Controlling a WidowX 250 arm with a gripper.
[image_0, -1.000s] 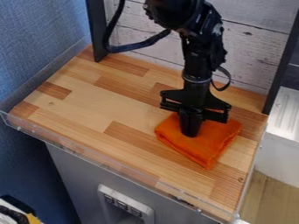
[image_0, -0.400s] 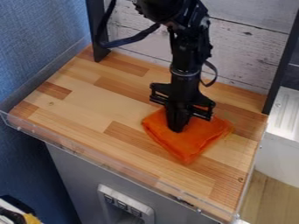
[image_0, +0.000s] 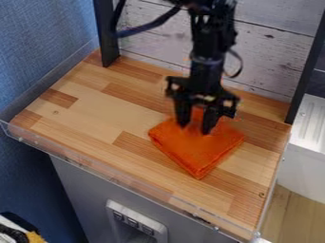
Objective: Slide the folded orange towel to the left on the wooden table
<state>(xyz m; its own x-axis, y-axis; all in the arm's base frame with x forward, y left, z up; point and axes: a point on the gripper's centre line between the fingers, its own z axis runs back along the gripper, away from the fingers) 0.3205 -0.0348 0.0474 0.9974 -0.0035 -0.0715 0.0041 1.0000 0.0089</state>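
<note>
Two black fingers point(image_0: 183, 113) stand spread apart, clenched on nothing, at the end of a black two-finger gripper point(image_0: 195, 127) hanging over the far part of a folded, bright orange cloth point(image_0: 196, 148). Orange fabric shows between the two tips; whether they touch it cannot be told. The cloth lies flat in a thick, roughly four-sided fold, one corner pointing toward the front edge of a desk point(image_0: 117, 116) of light and darker brown wooden strips. It rests right of the middle of the surface as the camera sees it, well apart from the left side.

Above, the black robot arm point(image_0: 209, 45) comes down from the view's top edge, a dark cable point(image_0: 149, 27) curving off to its left and a thinner loop hanging at its right. A clear plastic rim point(image_0: 95, 167) runs along the desk's front, over a grey cabinet front point(image_0: 82, 190) fitted with a pale panel point(image_0: 136, 219) bearing dark switches. Behind the arm rises a wall of whitewashed planks point(image_0: 273, 57), between two black uprights point(image_0: 107, 35). A textured blue wall point(image_0: 44, 42) borders the desk at left, while a white unit point(image_0: 308, 161) stands at right above a pale wooden floor point(image_0: 295, 216).
</note>
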